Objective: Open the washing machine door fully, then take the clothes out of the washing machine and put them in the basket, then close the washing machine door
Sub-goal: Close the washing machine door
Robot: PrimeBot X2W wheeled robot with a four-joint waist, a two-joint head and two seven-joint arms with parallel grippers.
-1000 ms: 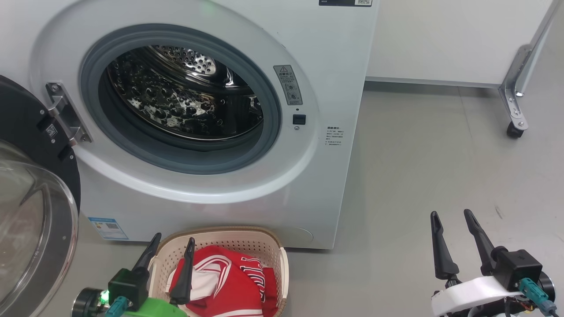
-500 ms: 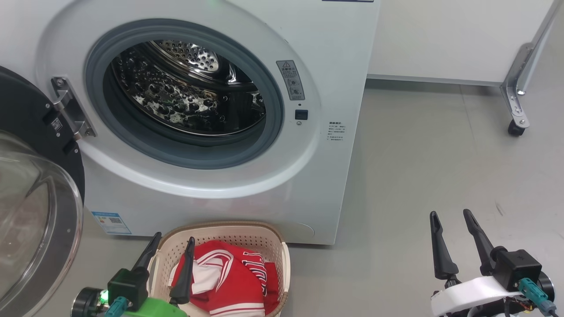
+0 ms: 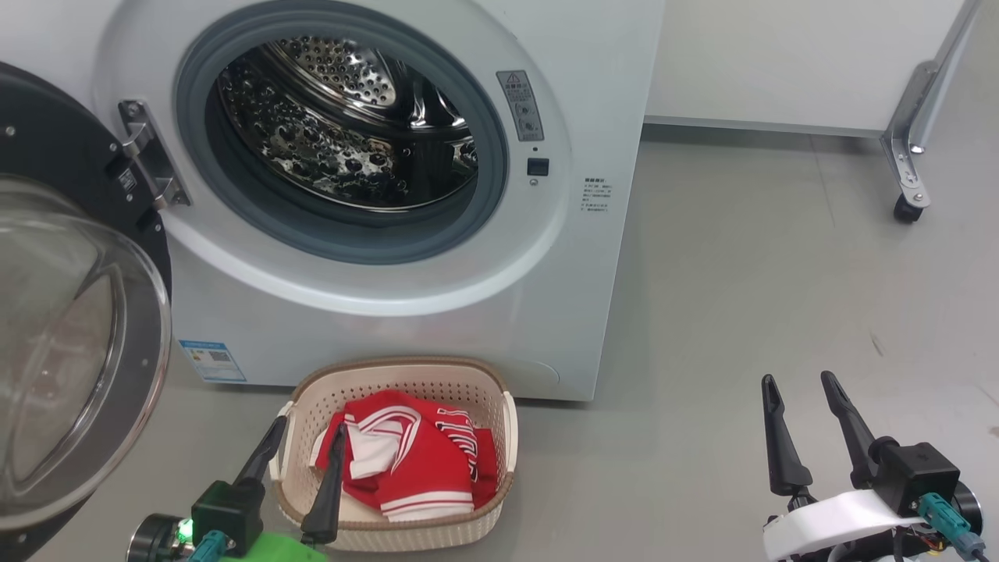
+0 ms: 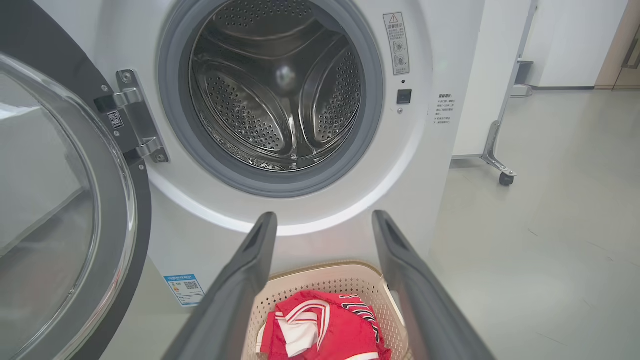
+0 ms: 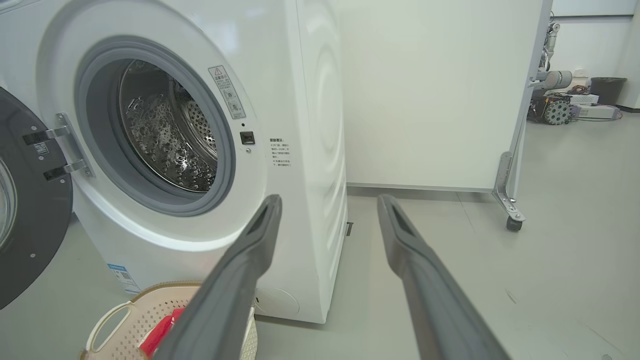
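Note:
The white washing machine [image 3: 577,94] [image 4: 430,165] [image 5: 310,125] stands with its steel drum [image 3: 343,140] [image 4: 280,90] bare inside. Its washing machine door [image 3: 70,328] [image 4: 55,200] [image 5: 30,210] hangs swung wide to the left. On the floor before the machine, the cream basket [image 3: 499,476] [image 4: 345,280] [image 5: 125,315] holds the red and red-and-white clothes [image 3: 414,460] [image 4: 325,330] [image 5: 160,335]. My left gripper [image 3: 310,434] [image 4: 322,220] is open and empty, hovering over the basket's near left corner. My right gripper [image 3: 798,382] [image 5: 330,202] is open and empty, out over bare floor to the right.
A white panel [image 3: 780,62] on a wheeled metal foot [image 3: 905,207] [image 5: 512,222] stands right of the machine. Grey floor [image 3: 741,297] spreads wide between basket and panel. Distant equipment and a black bin [image 5: 605,90] sit far behind.
The whole head view has shifted: machine and basket sit higher and further into view, so the camera moved. Both grippers keep their places and stay open.

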